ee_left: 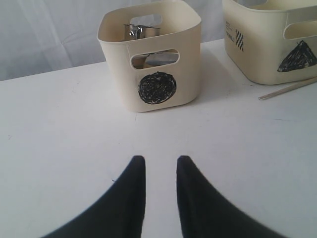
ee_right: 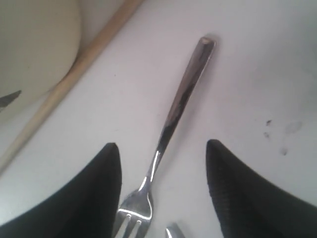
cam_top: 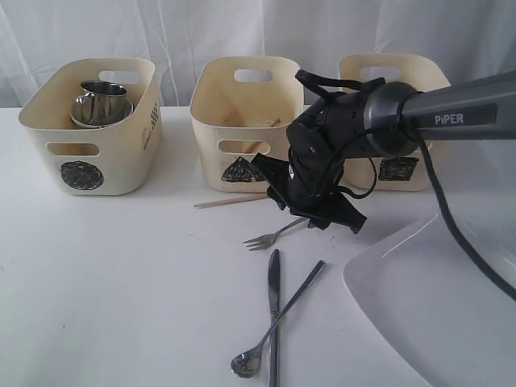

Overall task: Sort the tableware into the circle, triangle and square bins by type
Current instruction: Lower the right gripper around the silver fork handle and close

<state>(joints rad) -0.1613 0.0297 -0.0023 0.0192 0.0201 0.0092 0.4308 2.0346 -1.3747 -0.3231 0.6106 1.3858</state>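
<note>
The right pincer (cam_top: 318,205) hangs low at the centre of the exterior view, its black fingers spread wide and released. In the right wrist view the pincer (ee_right: 162,148) straddles the fork (ee_right: 173,114) without touching it, with white table showing on either side of the handle. The fork (cam_top: 274,235) lies just below and left of the pincer, prongs toward the lower left.

Close by, a single wooden chopstick (cam_top: 230,201) lies flat on the table in front of the triangle bin (cam_top: 234,113), just left of the pincer. The chopstick (ee_right: 64,84) runs beside the fork but apart from it. The arm's black wrist covers part of the front of the triangle bin and part of the square bin (cam_top: 363,64) at the upper right.

Lower centre, the knife (cam_top: 274,314) and the long spoon (cam_top: 282,322) lie crossed. A large white plate (cam_top: 427,298) fills the lower right corner.

At the upper left, the circle bin (cam_top: 121,161) holds the steel mugs (cam_top: 101,101).

The left pincer (ee_left: 161,161) hovers over bare table facing the circle bin (ee_left: 148,54), fingers slightly parted and gripping nothing.
</note>
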